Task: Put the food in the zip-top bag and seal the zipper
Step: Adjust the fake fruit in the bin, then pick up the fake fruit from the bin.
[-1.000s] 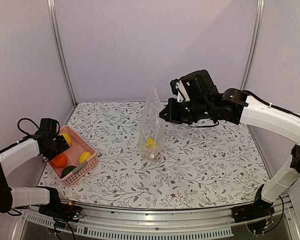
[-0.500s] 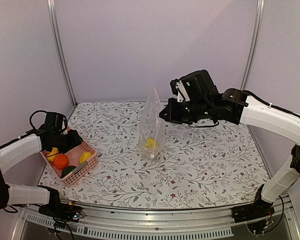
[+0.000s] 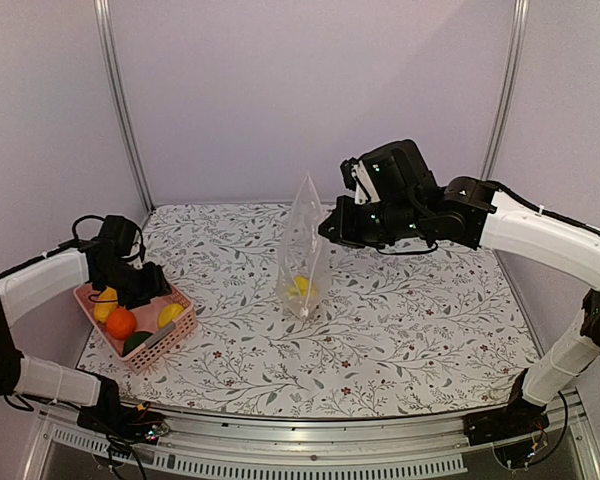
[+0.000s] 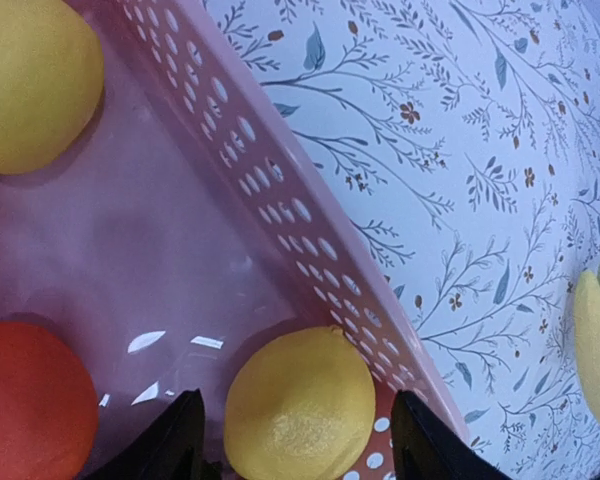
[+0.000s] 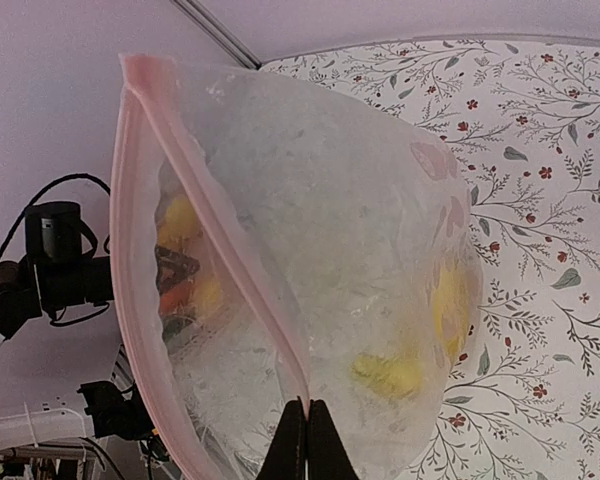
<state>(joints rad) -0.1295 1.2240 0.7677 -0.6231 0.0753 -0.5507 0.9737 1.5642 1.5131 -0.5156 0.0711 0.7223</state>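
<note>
Left gripper (image 4: 298, 398), jaws apart, is still short of the glossy yellow lemon-like toy (image 4: 300, 425), bottom centre, in the pink slatted basket (image 4: 280, 205); picking it likely calls for closing squarely.

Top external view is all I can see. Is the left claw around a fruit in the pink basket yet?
Observer: The left wrist view shows the left claw open. Its fingers are still short of a yellow lemon-like piece, not closed on it.
Operator: Where does that piece sit?
Observer: Right against the perforated wall of the pink basket, with the orange beside it.
Operator: And the bag mouth?
Observer: The right wrist view shows the right claw shut on one lip of the zip-top bag. The two strips of the zipper gape apart, unsealed.
</note>
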